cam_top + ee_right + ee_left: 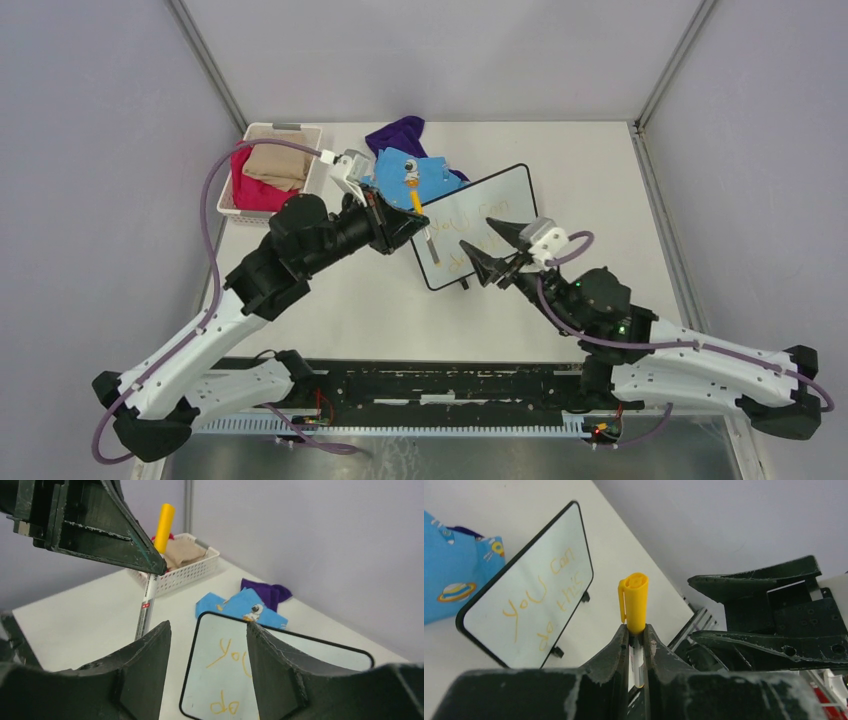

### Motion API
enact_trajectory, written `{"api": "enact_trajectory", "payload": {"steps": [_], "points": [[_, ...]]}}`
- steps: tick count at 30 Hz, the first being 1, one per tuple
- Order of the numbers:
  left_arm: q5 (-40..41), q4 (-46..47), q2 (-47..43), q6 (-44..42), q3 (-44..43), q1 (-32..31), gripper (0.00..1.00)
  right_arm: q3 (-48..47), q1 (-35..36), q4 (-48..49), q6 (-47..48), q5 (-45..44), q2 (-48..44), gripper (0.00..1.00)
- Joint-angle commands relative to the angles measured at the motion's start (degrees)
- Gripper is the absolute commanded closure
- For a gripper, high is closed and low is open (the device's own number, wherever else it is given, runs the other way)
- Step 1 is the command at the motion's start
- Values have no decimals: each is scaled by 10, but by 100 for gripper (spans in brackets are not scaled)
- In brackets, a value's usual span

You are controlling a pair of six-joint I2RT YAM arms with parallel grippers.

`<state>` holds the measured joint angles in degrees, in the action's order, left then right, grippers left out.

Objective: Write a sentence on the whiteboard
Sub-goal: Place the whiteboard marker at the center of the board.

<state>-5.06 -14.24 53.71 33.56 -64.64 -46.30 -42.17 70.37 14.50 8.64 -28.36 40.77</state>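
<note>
The whiteboard (505, 195) lies flat on the desk (350, 310), bearing the sentence (541, 597) "you can do this". At its left edge, the left tool (636, 630) clamps a yellow-capped marker (634, 597). The right tool (492, 248) hovers over its near edge, jaws apart.

left tool (636, 634) clamped on marker (634, 597), right tool (207, 630) jaws apart

1 whiteboard (500, 195), 1 marker (634, 602), 1 basket (192, 574), 4 cloths: blue (405, 170), purple (395, 133), red (250, 187), beige (275, 165).
</note>
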Motion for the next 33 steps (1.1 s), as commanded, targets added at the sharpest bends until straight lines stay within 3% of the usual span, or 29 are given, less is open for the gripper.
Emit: {"api": "enact_trajectory", "payload": {"steps": [1,7,17,21,33], "points": [[-62,-37,-46,-47,47,1,98,-20,-5,-58,-42,76,34,38],[-97,-16,-79,-60,81,1,98,-18,-10,-21,-82,175,78,38],[-120,15,-80,-66,90,0,98,-20,-41,10,-163,245,114,47],[-111,17,-83,-68,94,0,98,-17,-56,18,-184,278,124,51],[-79,12,-94,-96,98,1,98,-18,-83,14,-223,346,144,51]]}}
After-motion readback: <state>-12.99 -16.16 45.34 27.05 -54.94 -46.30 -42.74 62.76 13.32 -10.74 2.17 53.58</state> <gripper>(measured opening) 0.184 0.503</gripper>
